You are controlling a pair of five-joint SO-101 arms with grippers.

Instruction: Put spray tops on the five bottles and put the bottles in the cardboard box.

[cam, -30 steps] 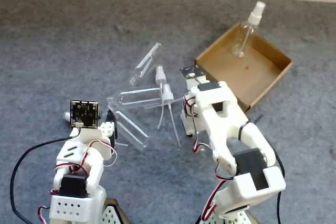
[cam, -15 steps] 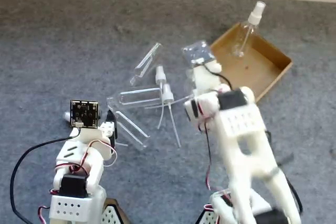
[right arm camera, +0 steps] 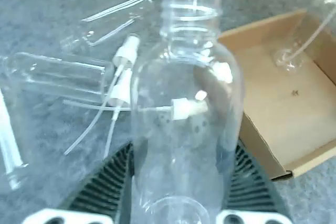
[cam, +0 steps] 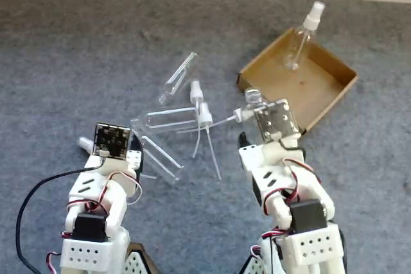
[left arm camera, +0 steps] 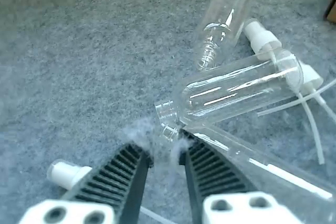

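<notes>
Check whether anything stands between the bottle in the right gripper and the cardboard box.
Nothing visible does. The uncapped bottle in the right gripper is upright, close beside the near wall of the cardboard box. The capped bottle inside stands toward the far side, and the box floor nearest the gripper is bare.

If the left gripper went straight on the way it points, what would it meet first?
Likely the open neck of the nearest capless bottle, lying just ahead of the left gripper; depth is unclear.

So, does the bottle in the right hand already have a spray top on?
No, the bottle held in the right hand shows a bare, open threaded neck.
</notes>
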